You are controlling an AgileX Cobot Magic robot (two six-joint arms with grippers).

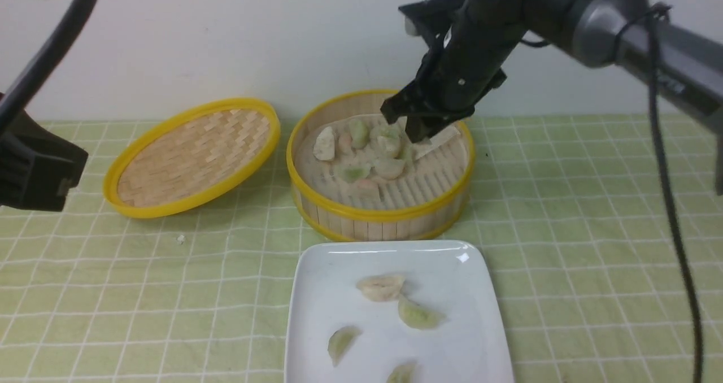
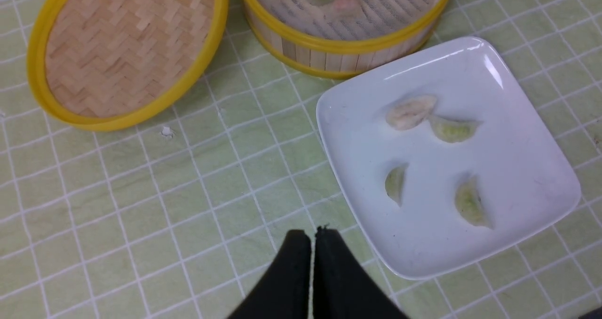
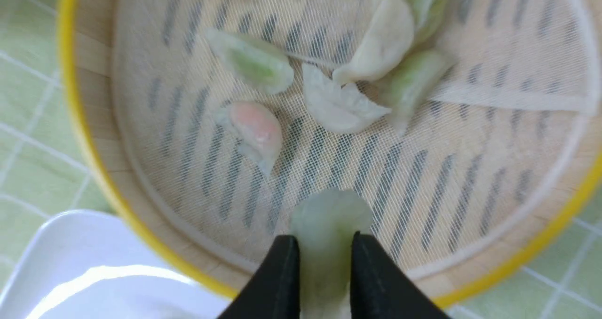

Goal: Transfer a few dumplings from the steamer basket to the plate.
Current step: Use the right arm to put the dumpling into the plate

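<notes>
The job is looking well along: 4 dumplings (image 2: 410,112) are already lying on the plate (image 2: 526,168). 2 of them are meeting tip to tip toward its 12 o'clock edge in the front view. The other 2 are lying apart nearer 6 o'clock, 1 of them being cut off by the frame there. The plate is sitting on the counter (image 1: 565,230) at 6 o'clock from the steamer basket (image 1: 378,213), just beside it, while the lid (image 1: 192,157) is lying at 9 o'clock from the basket. A 5th piece is being handled. The right end effector (image 1: 415,126) is hanging over the basket's 1 o'clock side, pinching a pale green dumpling (image 3: 329,215) between its 2 fingers (image 3: 277,281). That piece is appearing to ride clear of the paper liner (image 3: 470,178), above the basket floor and not yet over the plate. Several more dumplings are lying bunched from the middle toward 11 o'clock of the basket floor, so plenty are remaining to draw from. The left end effector (image 2: 313,236) is hovering clenched and empty over bare cloth, taking no part. What is remaining is carrying the held piece toward 6 o'clock, clearing the basket's near rim, and releasing it on a bare patch of the plate. With 4 already across, "a few" is arguably being met, so this one may be among the last.
</notes>
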